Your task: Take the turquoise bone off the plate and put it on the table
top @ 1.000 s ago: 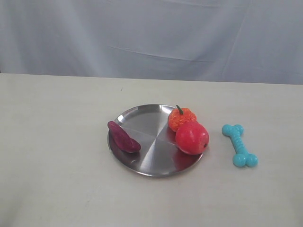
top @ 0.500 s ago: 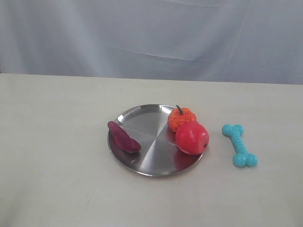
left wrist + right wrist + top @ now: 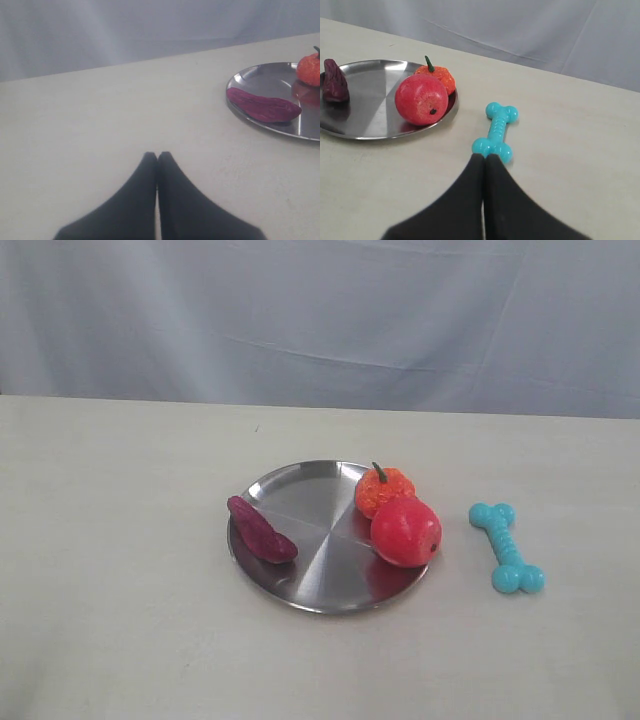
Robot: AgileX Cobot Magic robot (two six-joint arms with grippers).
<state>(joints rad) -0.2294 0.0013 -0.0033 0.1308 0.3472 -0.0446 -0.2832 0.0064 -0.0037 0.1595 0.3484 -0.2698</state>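
Lying beside the plate on the table is the turquoise bone; the left gripper and right gripper both have fingers pressed together, empty.

Brushed shiny metal plate, matte table, ribbed rubbery turquoise bone, glossy red apple.

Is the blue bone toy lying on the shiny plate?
No, the bone lies on the table, beside the plate and not touching it.

Turquoise bone on table, beside plate; R gripper jaws together, tips well above table.
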